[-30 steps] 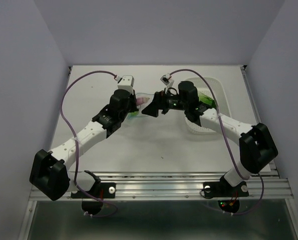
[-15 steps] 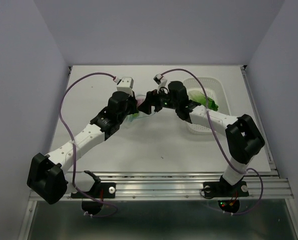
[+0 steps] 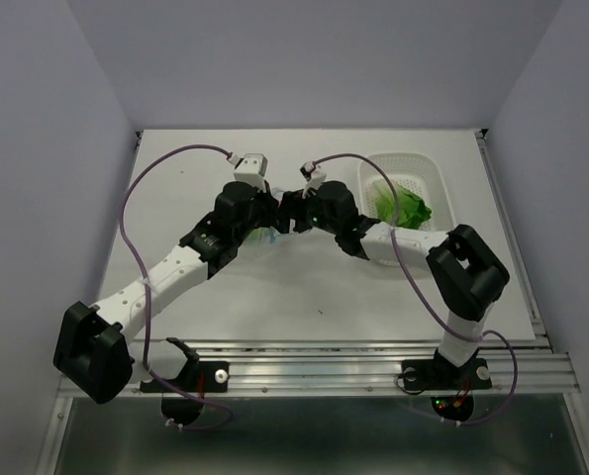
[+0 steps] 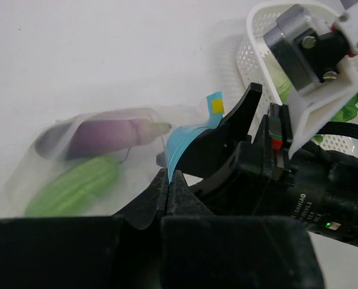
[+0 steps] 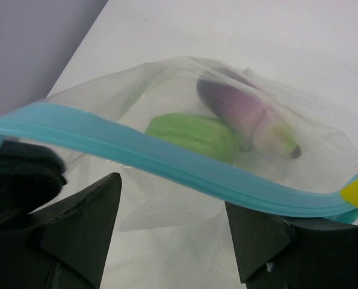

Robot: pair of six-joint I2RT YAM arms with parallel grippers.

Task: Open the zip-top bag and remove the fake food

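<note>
Grip check: left hand [image 4: 168,180] clenched on the blue strip [image 5: 166,162] of the zip-top bag [image 4: 76,162], which sits on the counter [image 4: 106,48] with the eggplant [image 5: 233,111] inside; right hand [image 5: 172,201] spread astride the strip, should pinch only the opposite lip, then peel apart.

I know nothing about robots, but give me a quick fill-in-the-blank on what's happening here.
The left gripper is clamped on the blue ___ strip of the zip-top bag.
The purple piece and a green piece lie inside the ___.
The right gripper has its jaws ___, close to that strip.
The white basket holds one leafy vegetable, coloured ___.
Missing words: zip, bag, open, green.
</note>
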